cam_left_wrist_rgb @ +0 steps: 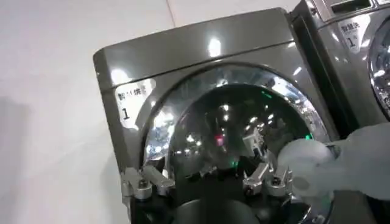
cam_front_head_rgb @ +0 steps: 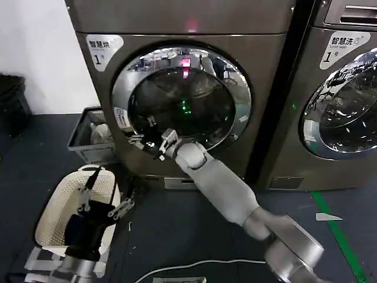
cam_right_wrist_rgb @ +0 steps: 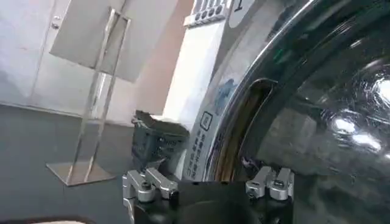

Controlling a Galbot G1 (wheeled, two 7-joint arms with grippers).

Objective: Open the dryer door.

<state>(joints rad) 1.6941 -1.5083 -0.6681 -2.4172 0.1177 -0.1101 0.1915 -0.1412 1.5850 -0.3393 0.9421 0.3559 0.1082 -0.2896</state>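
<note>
Right wrist view shows the handle recess (cam_right_wrist_rgb: 247, 131) of the dryer door (cam_front_head_rgb: 182, 97); outstretched right gripper (cam_front_head_rgb: 154, 144) has jaws released beside it; left gripper (cam_front_head_rgb: 106, 206), released, hangs low.

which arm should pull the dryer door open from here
Right. The right gripper is already at the lower left rim of the dryer door, beside the handle recess. The left gripper hangs over the laundry basket.

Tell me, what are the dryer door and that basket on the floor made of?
The door looks like dark glass inside a shiny chrome-like ring: it mirrors the room. The basket seems matte cream plastic with slotted walls. The right gripper sits at the door's edge.
</note>
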